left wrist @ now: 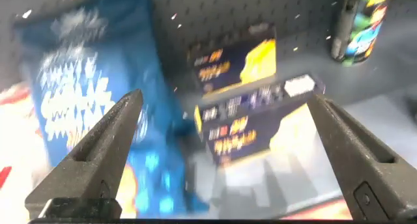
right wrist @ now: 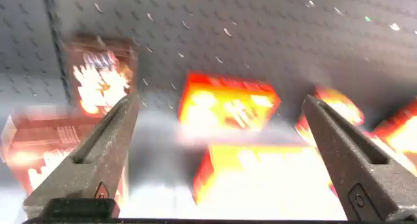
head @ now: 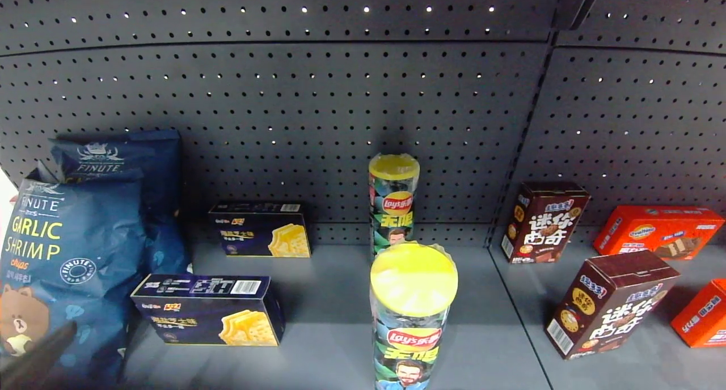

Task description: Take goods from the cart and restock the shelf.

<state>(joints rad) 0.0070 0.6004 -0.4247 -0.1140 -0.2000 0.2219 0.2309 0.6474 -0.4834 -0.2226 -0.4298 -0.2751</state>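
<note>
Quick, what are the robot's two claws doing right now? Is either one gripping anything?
Left gripper: open, holding nothing.
Right gripper: open, holding nothing.

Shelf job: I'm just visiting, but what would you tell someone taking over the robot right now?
Left gripper: open, empty, facing the dark blue boxes and blue chip bags.
Right gripper: open, empty, facing the orange boxes.
On the shelf: two cans upright mid-shelf, brown boxes right of them.
Done: these goods stand shelved.
To do: likely fetching more from the cart.
</note>
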